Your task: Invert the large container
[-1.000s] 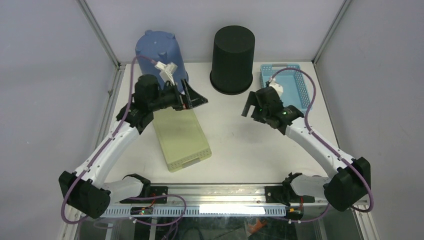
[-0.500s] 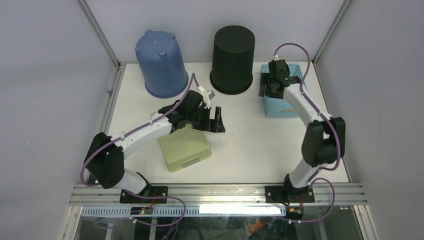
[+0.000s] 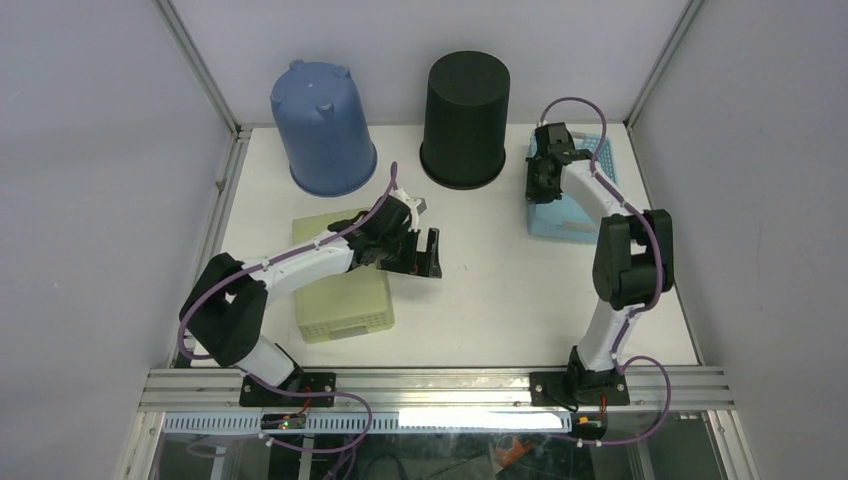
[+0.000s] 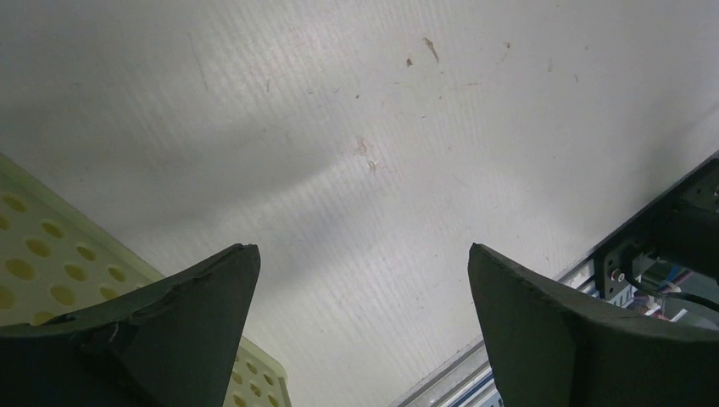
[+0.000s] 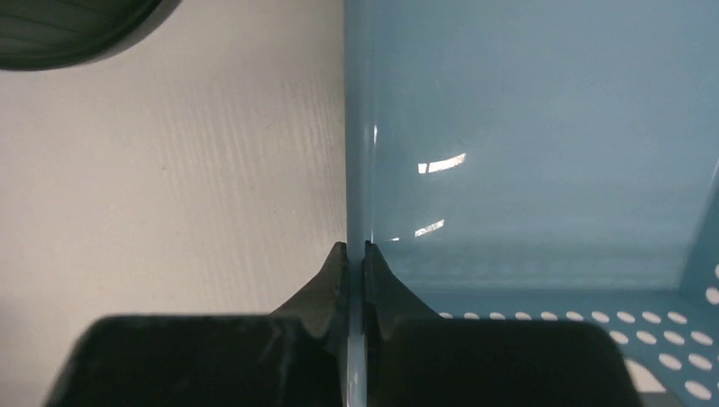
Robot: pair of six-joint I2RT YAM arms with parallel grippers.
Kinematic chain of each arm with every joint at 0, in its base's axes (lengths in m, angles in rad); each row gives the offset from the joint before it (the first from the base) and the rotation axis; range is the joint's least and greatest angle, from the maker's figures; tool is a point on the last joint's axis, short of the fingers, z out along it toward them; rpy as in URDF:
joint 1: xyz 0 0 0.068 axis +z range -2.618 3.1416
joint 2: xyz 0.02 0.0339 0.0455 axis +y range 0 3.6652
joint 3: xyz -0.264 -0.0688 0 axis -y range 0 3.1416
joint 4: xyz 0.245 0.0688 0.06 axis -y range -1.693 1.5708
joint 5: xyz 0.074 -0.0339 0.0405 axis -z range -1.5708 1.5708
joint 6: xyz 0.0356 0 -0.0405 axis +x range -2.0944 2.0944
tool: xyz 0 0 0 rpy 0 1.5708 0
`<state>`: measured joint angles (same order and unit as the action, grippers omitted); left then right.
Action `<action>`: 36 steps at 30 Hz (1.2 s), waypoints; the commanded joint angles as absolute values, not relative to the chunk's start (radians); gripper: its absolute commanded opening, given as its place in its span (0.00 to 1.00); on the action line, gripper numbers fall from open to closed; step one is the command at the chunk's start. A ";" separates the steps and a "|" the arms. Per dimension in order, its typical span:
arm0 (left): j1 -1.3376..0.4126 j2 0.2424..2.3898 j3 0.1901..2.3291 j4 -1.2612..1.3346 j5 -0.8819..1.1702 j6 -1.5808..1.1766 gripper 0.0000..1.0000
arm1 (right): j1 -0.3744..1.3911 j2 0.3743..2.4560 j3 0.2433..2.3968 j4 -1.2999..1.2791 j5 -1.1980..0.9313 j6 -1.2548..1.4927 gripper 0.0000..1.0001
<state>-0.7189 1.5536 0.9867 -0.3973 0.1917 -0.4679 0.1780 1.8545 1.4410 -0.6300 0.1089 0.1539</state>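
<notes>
A light blue perforated container [image 3: 568, 218] sits at the back right of the table. My right gripper [image 3: 545, 180] reaches down over its left wall. In the right wrist view the gripper [image 5: 356, 248] is shut on that thin blue wall [image 5: 358, 153], one finger outside and one inside. A larger pale yellow-green perforated container [image 3: 340, 300] lies left of centre with its flat solid face up. My left gripper [image 3: 425, 255] hangs just past its right edge. The left wrist view shows this gripper [image 4: 363, 250] open over bare table, with the yellow-green container [image 4: 34, 254] at lower left.
A blue bucket [image 3: 322, 130] and a black bucket [image 3: 465, 120] stand upside down along the back edge. The black bucket's rim [image 5: 59, 34] shows just left of the light blue container. Metal frame posts and grey walls enclose the table.
My right gripper has shut on the light blue container's left wall. The left arm has come down lower, and the yellow-green container has shifted left.
</notes>
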 commanded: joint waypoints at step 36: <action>-0.366 1.172 1.276 -0.600 0.087 -0.506 0.99 | 0.680 1.276 0.599 0.900 -0.576 1.496 0.00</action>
<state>-0.3763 1.2251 1.2198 -0.6071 0.1104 -0.4873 0.6922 1.2469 0.6323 0.4595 -0.5179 1.3327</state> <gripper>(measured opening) 0.990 0.041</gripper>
